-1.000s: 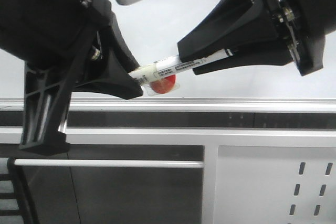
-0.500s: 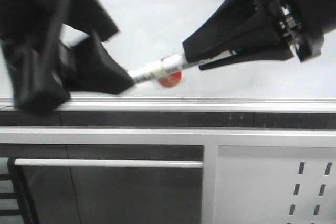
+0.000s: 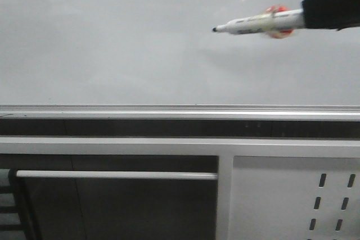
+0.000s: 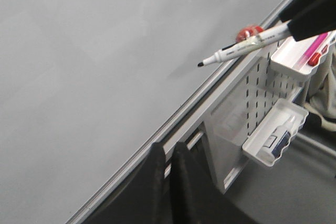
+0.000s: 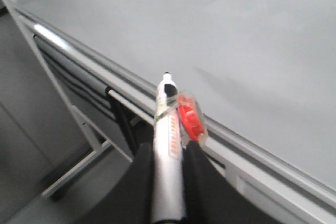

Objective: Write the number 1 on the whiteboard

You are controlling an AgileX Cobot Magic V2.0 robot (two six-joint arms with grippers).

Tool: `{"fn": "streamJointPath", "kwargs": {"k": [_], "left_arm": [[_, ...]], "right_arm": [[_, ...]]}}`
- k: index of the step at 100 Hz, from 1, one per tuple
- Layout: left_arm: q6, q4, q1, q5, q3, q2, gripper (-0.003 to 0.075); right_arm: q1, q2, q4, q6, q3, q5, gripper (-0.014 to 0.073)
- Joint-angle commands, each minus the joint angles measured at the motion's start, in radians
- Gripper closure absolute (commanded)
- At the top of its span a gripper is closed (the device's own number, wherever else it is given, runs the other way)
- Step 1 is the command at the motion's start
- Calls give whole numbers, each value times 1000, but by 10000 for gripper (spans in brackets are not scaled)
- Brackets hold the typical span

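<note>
The whiteboard [image 3: 112, 37] fills the upper front view above its silver rail [image 3: 169, 111]; it shows no number 1 stroke in any view. My right gripper [image 3: 308, 18] enters at the upper right, shut on a white marker pen [image 3: 253, 25] with a red piece on its barrel. The pen's bare black tip points left, close to the board. In the right wrist view my right gripper [image 5: 169, 148] clamps the pen [image 5: 167, 124] over the whiteboard [image 5: 236, 24]. My left gripper [image 4: 169, 148] is shut and shows nothing in it, below the rail, with the pen [image 4: 247, 48] farther off. It is out of the front view.
A grey metal panel with slotted holes [image 3: 292, 195] stands below the rail at the right. Two white trays hang on it: one [image 4: 299, 59] holds pink and red pens, the other [image 4: 273, 135] a small block. A white bar [image 3: 112, 175] crosses the lower left.
The left gripper, which held the pen's end beside the right gripper, has left the front view. The right gripper has lifted the pen up and right, its black tip now bare.
</note>
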Motion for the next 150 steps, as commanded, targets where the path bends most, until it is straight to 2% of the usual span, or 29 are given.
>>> {"fn": "streamJointPath", "kwargs": {"k": [1,28,43,72,90,104,119,150], "left_arm": [[-66,8,-6,-62,-8,-46,738],[-427,236,-6,-170,162,-205,738],[-520,317,-6,-138,210,-323,738],[-525,354,21,-33,302,-620,739],[-504,380,151,25,353,-743,738],[-441,409,278,25,385,-765,738],[-438,409,382,13,421,-765,738],[-438,368,423,-14,428,-765,738]], "right_arm": [[-3,-116,44,-28,13,-63,654],[-3,-400,42,-28,104,-151,654],[-3,-447,42,-28,130,-151,654],[-3,-448,42,-28,143,-153,654],[-3,-448,40,-28,143,-168,654],[-3,-448,40,-28,143,-168,654],[-3,-446,40,-28,143,-168,654],[-3,-446,40,-28,143,-188,654]]}}
